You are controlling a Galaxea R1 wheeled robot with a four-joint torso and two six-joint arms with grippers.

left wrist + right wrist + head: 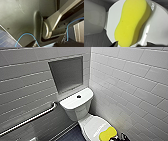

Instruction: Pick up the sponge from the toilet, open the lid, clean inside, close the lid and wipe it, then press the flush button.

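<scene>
One bright yellow, thick, peanut-shaped sponge [108, 133] lies flat on its broad face on the smooth white oval plastic lid [90, 126] of the white ceramic toilet [75, 109]. It is closer to the hinge edge at the back than to the lid's front edge. The lid is down, which is probably why the sponge sits there: shut, the lid makes a fairly level shelf, and a sponge resting on its widest face is unlikely to roll or slide. Its long axis runs across the lid, from one side edge toward the other, on a slight slant rather than along the line from tank to front edge, with the pinched waist about midway. One rounded end points toward the right gripper [134, 45], the other away from it, toward the lid's far side edge. The gripper's jaws stand apart, with one dark fingertip [116, 43] just beside the near end of the sponge and the other wider out, so nothing is clamped yet. Coming in endwise looks sensible: the jaws need only span the sponge's narrow width, not its length. The small dark round flush button [79, 96] sits in the centre of the tank top, well behind the sponge.
</scene>
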